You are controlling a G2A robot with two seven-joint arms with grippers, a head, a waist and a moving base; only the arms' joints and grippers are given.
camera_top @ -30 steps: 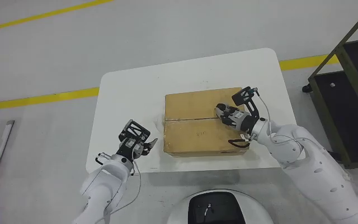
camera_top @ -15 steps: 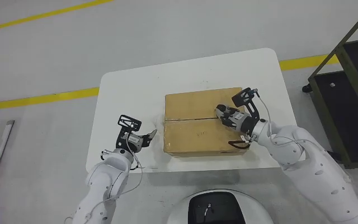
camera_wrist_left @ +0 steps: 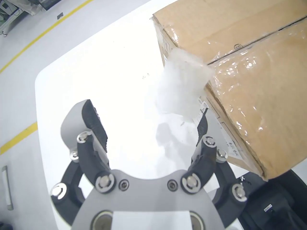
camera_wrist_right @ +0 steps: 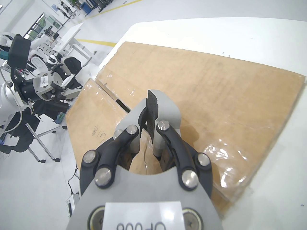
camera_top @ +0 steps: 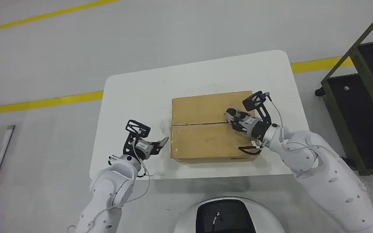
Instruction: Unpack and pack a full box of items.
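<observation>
Closed cardboard box (camera_top: 204, 137) at mid-table (camera_top: 134, 99), still taped: left gripper (camera_wrist_left: 147, 118), jaws spread, has advanced towards the loose tape tail (camera_wrist_left: 182, 82) at its end, while right gripper (camera_wrist_right: 150, 107), jaws pressed together, stays on the top seam (camera_top: 198, 124), so opening has probably only begun.

The left gripper (camera_top: 156, 144) is held low, its two fingers (camera_wrist_left: 94, 120) spread wide apart and pointing across toward the right gripper (camera_top: 231, 114). The right one is nearly level and faces left, fingers (camera_wrist_right: 151, 111) pressed together.
</observation>
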